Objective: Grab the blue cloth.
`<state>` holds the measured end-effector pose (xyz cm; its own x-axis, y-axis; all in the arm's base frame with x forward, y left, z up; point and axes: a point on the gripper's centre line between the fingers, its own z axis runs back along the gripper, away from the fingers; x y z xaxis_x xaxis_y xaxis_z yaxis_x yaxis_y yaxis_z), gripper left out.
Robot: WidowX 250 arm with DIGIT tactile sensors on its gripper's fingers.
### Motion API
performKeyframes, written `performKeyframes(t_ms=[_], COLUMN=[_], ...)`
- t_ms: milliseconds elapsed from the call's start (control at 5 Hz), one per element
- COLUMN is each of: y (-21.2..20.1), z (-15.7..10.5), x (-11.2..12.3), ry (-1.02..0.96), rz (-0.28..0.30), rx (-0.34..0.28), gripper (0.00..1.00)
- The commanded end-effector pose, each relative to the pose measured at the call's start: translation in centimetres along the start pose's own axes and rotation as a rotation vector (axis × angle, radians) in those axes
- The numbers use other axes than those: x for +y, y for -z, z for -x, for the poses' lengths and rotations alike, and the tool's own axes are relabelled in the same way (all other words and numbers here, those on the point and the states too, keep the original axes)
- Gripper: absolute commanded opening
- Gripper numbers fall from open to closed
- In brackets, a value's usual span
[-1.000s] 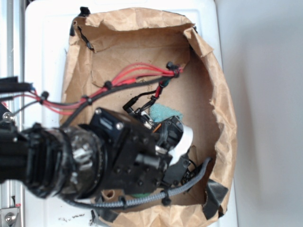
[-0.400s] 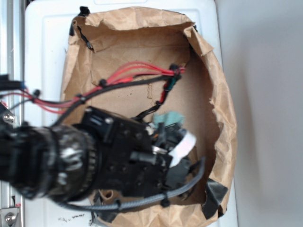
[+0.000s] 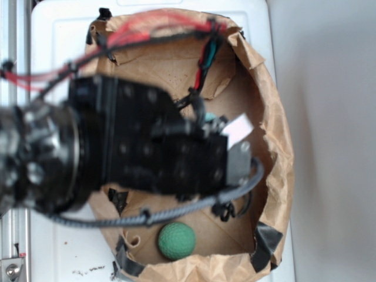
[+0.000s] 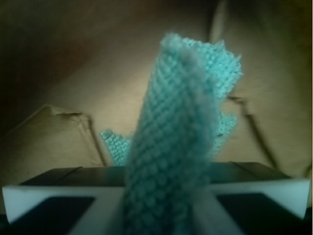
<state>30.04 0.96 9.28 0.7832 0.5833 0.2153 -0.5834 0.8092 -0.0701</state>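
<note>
In the wrist view the blue cloth [image 4: 176, 127] fills the middle: a pale teal terry rag, folded into a standing strip. My gripper [image 4: 166, 208] is shut on its lower end, with the white fingers [image 4: 254, 193] pressed to either side. The cloth hangs clear of the brown paper behind it. In the exterior view my gripper [image 3: 228, 134] is lifted and blurred, over the middle of the paper-lined bin. Only a small teal sliver of the cloth [image 3: 209, 119] peeks out beside the black gripper body.
A round dimpled green ball [image 3: 176, 240] lies on the paper floor near the front wall. Crumpled brown paper walls [image 3: 276, 147] ring the space inside a white bin [image 3: 59, 47]. Red and black cables [image 3: 147, 32] trail across the back.
The gripper has risen and moved toward the back with the cloth pinched in it. The green ball, hidden under the arm before, now shows.
</note>
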Motion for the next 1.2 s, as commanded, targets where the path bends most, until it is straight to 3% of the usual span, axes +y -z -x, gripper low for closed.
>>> performKeyframes(t_ms=[0,200,600,1000], y=[-6.4,-8.0,-9.6,-10.5], z=[-3.0,-3.1,-3.9,-3.9], x=[2.9,4.7,8.7,8.4], ry=[0.112,0.190,0.186,0.195], rz=[0.010,0.006,0.080,0.149], rx=[0.015,0.030,-0.060,-0.047], gripper=[0.00,0.00,0.00,0.00])
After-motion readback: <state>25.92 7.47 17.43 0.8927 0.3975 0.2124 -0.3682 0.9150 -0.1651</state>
